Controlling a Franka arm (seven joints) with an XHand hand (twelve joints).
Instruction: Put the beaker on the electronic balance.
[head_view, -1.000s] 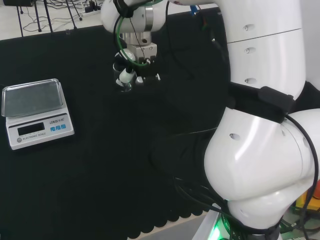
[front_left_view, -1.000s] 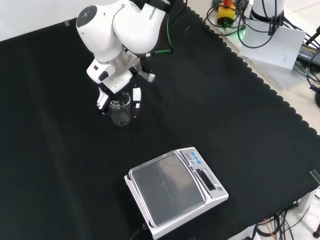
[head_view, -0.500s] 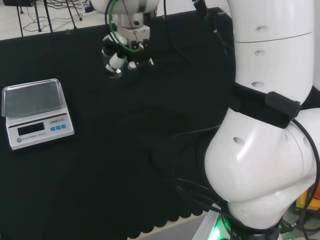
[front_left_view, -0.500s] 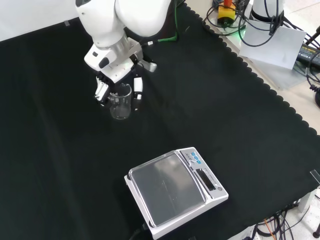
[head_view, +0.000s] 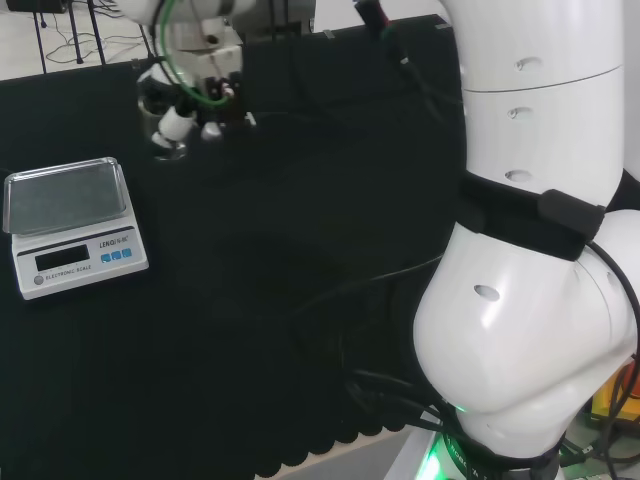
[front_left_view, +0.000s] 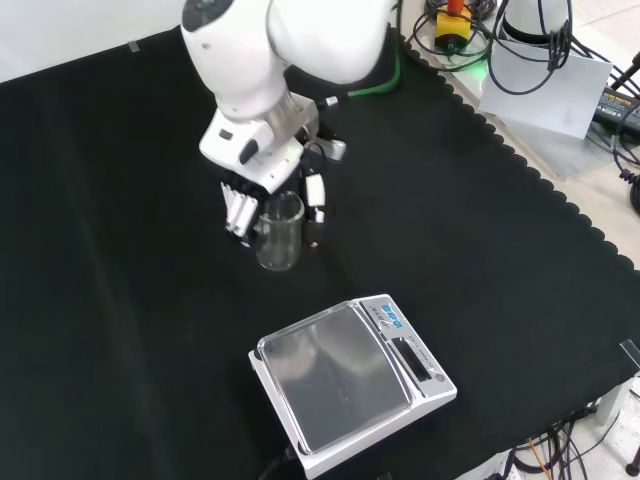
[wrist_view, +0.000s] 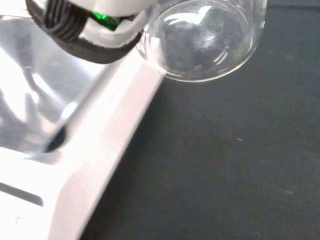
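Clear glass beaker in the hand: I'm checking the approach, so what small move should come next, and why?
Probably carry the clear glass beaker on toward the white electronic balance: the hand grips it beside the balance, not yet above its steel pan.

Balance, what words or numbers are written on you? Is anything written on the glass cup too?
Electronic balance, front panel: "ELECTRONIC SCALE", and a brand name by the buttons that begins "LEN", the rest too small to read surely.
Its display window: no digits can be made out.
Beaker, held in the hand: no marks can be made out.

Black cloth covers the bench; cables beyond its edge.
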